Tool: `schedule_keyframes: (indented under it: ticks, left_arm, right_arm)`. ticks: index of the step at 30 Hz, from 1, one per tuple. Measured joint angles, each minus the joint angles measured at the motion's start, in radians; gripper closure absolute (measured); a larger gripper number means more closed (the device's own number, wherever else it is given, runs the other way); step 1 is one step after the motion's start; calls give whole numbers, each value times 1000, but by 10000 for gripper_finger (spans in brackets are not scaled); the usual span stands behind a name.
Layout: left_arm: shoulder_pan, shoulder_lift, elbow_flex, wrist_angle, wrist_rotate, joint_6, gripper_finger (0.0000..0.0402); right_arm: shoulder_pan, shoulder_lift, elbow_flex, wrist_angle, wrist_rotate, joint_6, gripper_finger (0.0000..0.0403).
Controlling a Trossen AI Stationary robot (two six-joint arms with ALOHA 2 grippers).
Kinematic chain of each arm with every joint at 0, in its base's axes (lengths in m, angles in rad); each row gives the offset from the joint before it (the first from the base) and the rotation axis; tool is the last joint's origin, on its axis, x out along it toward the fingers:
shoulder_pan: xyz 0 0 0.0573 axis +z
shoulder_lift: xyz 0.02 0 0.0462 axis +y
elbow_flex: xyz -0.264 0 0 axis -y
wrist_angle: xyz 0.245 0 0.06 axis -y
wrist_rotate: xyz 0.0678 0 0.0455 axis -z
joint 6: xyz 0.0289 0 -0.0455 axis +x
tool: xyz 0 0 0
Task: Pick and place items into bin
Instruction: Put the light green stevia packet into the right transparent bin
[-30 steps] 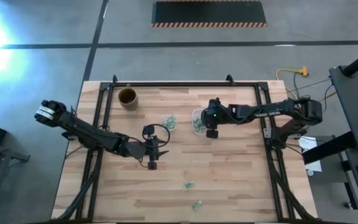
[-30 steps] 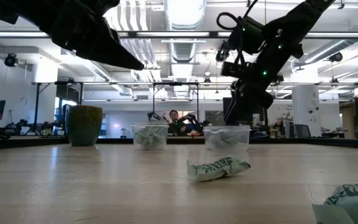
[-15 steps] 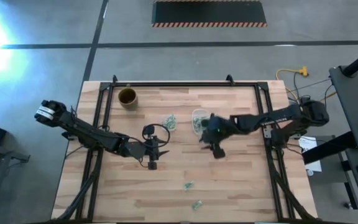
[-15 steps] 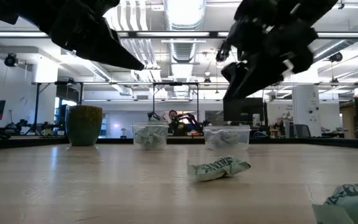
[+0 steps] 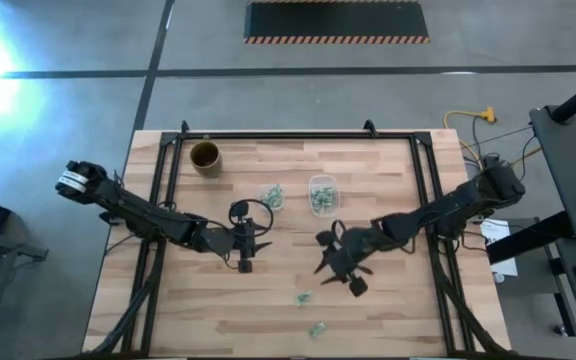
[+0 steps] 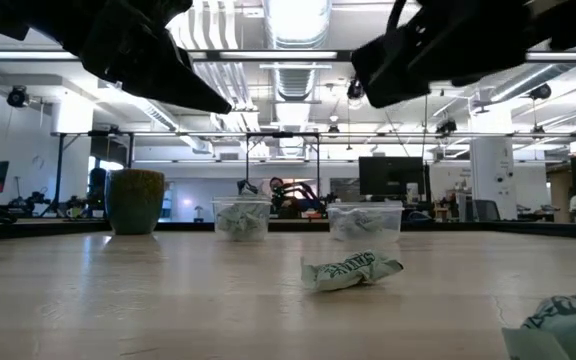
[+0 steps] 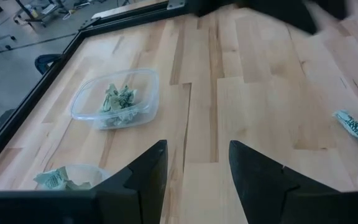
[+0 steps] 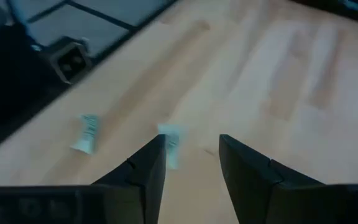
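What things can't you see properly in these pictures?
- How many wrappers sit in each clear tub: too small in the high view, heaped together in the left wrist view.
- The loose wrapper in the low view: cut off by the picture's corner.
- The two wrappers in the right wrist view: blurred, print unreadable.
- The brown cup: its inside is hidden in the low view.

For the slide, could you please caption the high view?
Right gripper, fingers open, heads toward two loose wrappers near the table's front; left gripper waits beside two filled tubs.
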Motion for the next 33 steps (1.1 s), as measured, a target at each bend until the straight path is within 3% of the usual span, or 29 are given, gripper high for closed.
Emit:
schedule_keyframes:
  ticks: [6, 14, 33]
  left_arm:
    - [0, 0, -1, 8, 0, 0, 246]
    - [-1, 0, -1, 9, 0, 0, 246]
    - [-1, 0, -9, 25, 1, 1, 246]
  right_arm:
    - [72, 101, 0, 163, 0, 0, 263]
    - [78, 275, 0, 329, 1, 71, 274]
    - [79, 488, 69, 366, 0, 130, 275]
